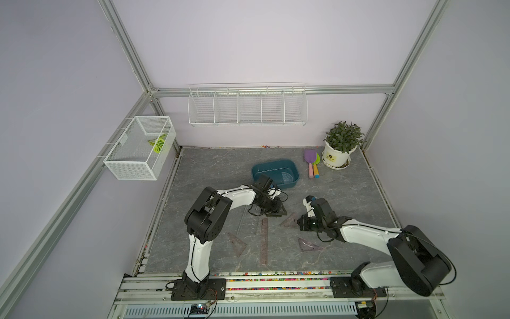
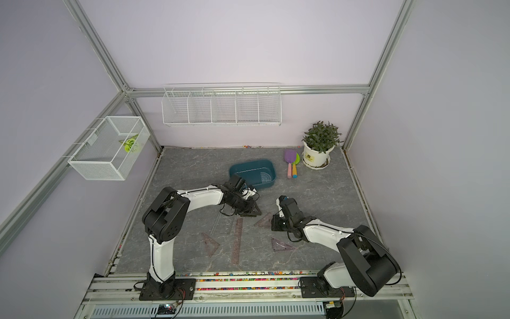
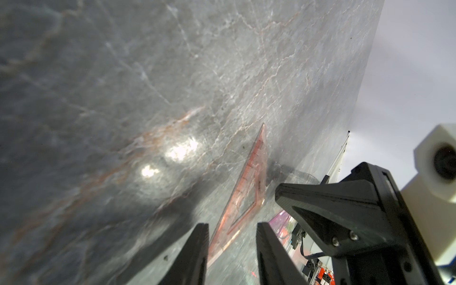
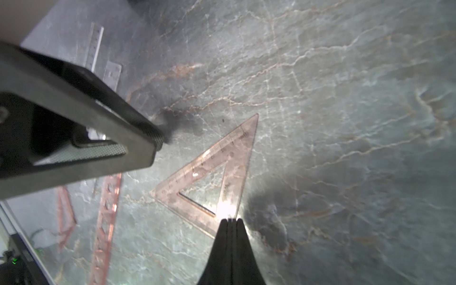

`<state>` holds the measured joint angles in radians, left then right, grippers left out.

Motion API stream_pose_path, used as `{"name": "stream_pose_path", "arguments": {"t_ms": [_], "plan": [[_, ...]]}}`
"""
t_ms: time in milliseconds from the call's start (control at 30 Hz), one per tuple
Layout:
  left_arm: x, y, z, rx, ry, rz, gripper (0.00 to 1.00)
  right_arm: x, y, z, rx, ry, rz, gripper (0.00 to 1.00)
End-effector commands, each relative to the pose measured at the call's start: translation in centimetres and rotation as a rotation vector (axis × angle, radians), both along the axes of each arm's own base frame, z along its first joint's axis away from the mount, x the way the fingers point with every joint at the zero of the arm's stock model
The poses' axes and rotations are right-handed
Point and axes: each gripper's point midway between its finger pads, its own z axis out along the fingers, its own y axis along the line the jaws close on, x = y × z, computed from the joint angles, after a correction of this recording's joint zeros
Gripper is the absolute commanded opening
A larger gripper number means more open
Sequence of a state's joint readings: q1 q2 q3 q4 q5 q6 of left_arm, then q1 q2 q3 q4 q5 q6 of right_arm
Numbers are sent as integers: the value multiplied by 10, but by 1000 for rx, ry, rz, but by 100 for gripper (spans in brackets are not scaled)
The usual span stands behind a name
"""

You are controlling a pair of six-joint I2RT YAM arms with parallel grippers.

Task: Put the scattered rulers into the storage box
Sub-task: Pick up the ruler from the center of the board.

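The dark teal storage box (image 1: 273, 163) (image 2: 252, 163) stands at the back of the table, with a bluish protractor (image 1: 288, 178) lying inside. A brown triangle (image 1: 289, 221) (image 4: 222, 167) (image 3: 246, 192) lies flat between the two grippers. My right gripper (image 1: 299, 222) (image 4: 230, 220) is shut, its tips touching that triangle's near corner; I cannot tell if it pinches the plastic. My left gripper (image 1: 278, 212) (image 3: 232, 224) is open just beyond the triangle, holding nothing. A long brown ruler (image 1: 264, 240), another brown triangle (image 1: 238, 243), a purple triangle (image 1: 307, 245) and clear rulers (image 1: 242, 221) lie nearer the front.
Purple and green toy shovels (image 1: 312, 163) lie beside a potted plant (image 1: 338, 156) at the back right. A white wire basket (image 1: 140, 150) hangs on the left wall, and a long wire rack (image 1: 247, 106) on the back wall.
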<state>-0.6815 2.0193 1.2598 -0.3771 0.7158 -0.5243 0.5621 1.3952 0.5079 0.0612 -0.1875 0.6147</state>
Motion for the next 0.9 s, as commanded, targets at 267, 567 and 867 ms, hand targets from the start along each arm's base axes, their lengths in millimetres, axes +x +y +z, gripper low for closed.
{"name": "stream_pose_path", "arguments": {"t_ms": [267,567,867], "plan": [[-5,1,-14,11,16,-22,38,10,10,1,21,-6,24,0],[-7,2,-19,19,27,-22,40,4,5,-12,-2,18,18,0],[-15,3,-24,29,51,-33,42,-6,-1,-31,-13,60,11,0]]}}
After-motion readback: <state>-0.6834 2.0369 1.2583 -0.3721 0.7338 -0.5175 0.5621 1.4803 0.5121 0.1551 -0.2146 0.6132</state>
